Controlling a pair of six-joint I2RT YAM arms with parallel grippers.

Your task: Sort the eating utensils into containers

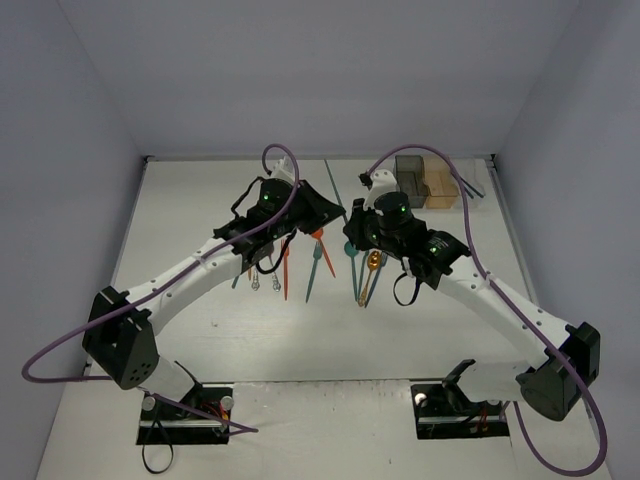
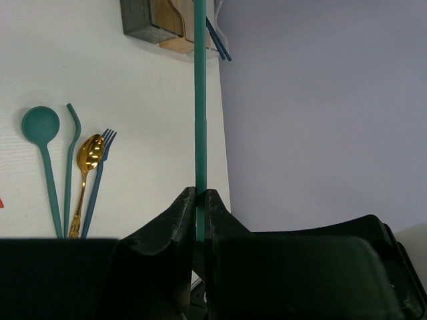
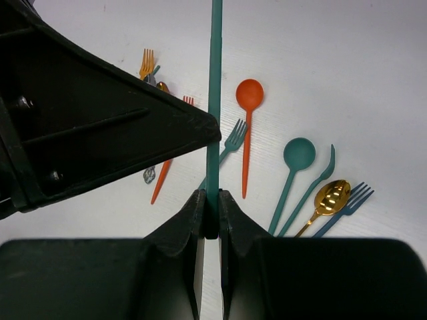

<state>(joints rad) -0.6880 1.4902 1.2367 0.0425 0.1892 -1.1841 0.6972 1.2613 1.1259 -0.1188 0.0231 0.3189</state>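
The left gripper [image 2: 200, 195] is pinching a teal chopstick [image 2: 199, 100] between closed fingers (mid-table, pointing far). The right gripper [image 3: 212, 195] is clamping the same stick. Loose utensils [image 3: 249, 95] are lying nearby, and containers [image 1: 410, 172] are sitting far right.

Soft, even overhead light; white tabletop [image 1: 300, 340] bright, shadows faint. Wrist views: black fingers [image 3: 190, 267] underexposed, blurred; shiny gold metal spoon [image 3: 331, 195] beyond them glints.
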